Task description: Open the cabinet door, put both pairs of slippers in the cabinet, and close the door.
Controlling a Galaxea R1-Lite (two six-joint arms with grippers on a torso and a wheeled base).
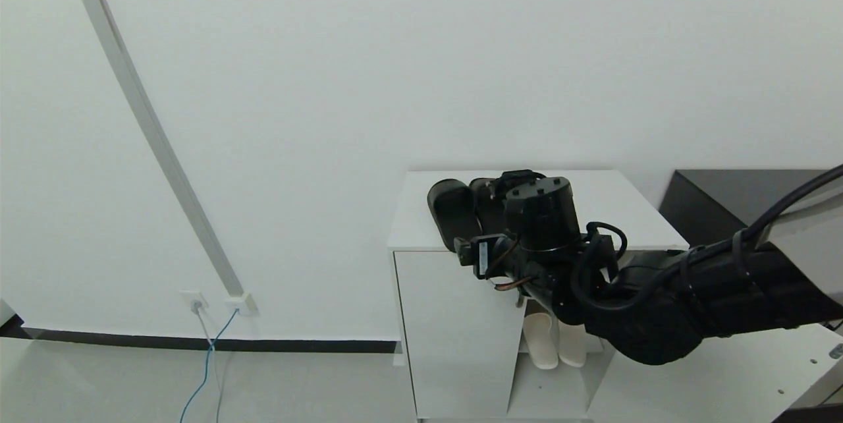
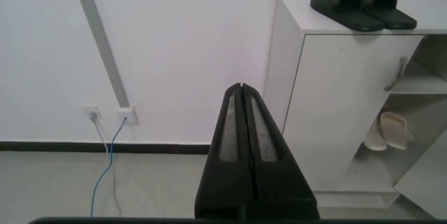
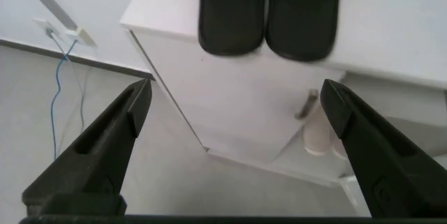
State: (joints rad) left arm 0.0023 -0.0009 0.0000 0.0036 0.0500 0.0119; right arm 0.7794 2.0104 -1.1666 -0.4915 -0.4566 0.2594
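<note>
A pair of black slippers (image 1: pixel 456 212) (image 2: pixel 363 6) (image 3: pixel 269 11) lies on top of the white cabinet (image 1: pixel 454 324), heels hanging slightly over its front edge. A white pair (image 1: pixel 550 340) (image 2: pixel 391 130) stands on the lower shelf inside. The cabinet's right door (image 1: pixel 724 370) is swung open; the left door stays closed. My right gripper (image 3: pixel 236 91) hovers open just in front of and above the black slippers, holding nothing. My left gripper (image 2: pixel 241 133) is shut and empty, well off to the cabinet's left, away from it.
A metal handle (image 3: pixel 305 104) (image 2: pixel 398 74) shows on the edge of the cabinet's left door. Wall sockets with a blue cable (image 1: pixel 207 357) sit low on the wall to the left. A dark cabinet (image 1: pixel 737 202) stands to the right. Bare floor lies left of the cabinet.
</note>
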